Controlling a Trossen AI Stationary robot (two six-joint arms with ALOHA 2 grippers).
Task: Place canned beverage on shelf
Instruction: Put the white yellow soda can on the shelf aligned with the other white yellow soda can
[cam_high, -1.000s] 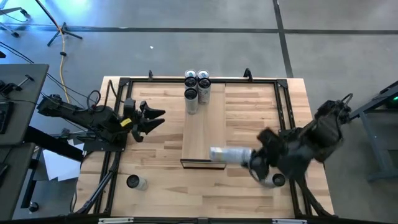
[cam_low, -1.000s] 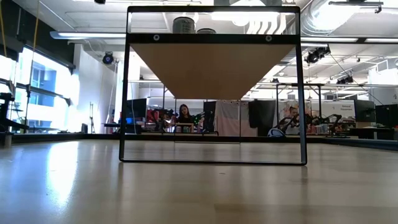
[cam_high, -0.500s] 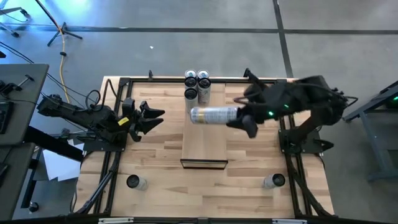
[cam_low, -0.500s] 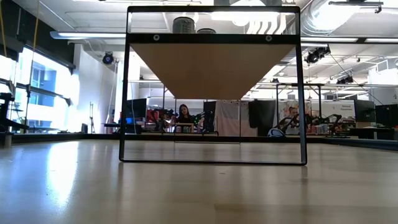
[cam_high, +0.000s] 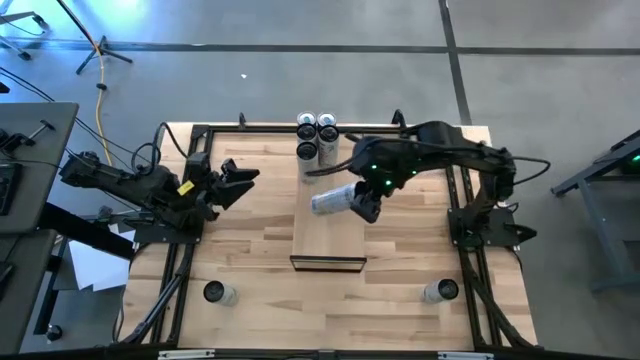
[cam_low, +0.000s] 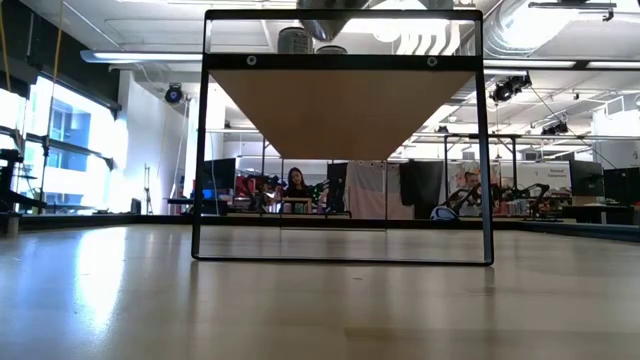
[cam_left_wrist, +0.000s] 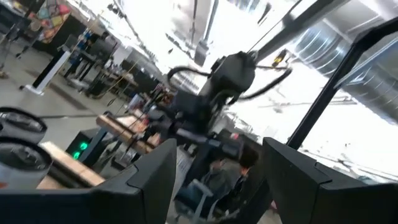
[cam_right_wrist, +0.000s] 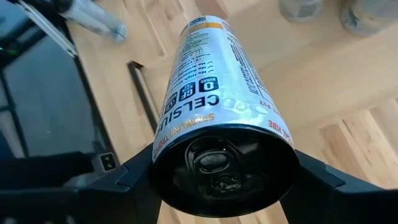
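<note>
Now that our right jaws (cam_high: 352, 200) have swung over the shelf (cam_high: 328, 235), we are gripping the can (cam_high: 333, 199) tight, nearly placing it.

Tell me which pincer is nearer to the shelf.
The right one. The right pincer holds a can tilted over the shelf. The left pincer waits beside the shelf, off its left edge.

Eight silver cans in all: five standing at the far end of the one shelf (cam_high: 327, 215), one Celsius can (cam_high: 331, 201) held over it, two on the desk (cam_high: 260, 260) at its near corners. Two arms, one pincer each.
</note>
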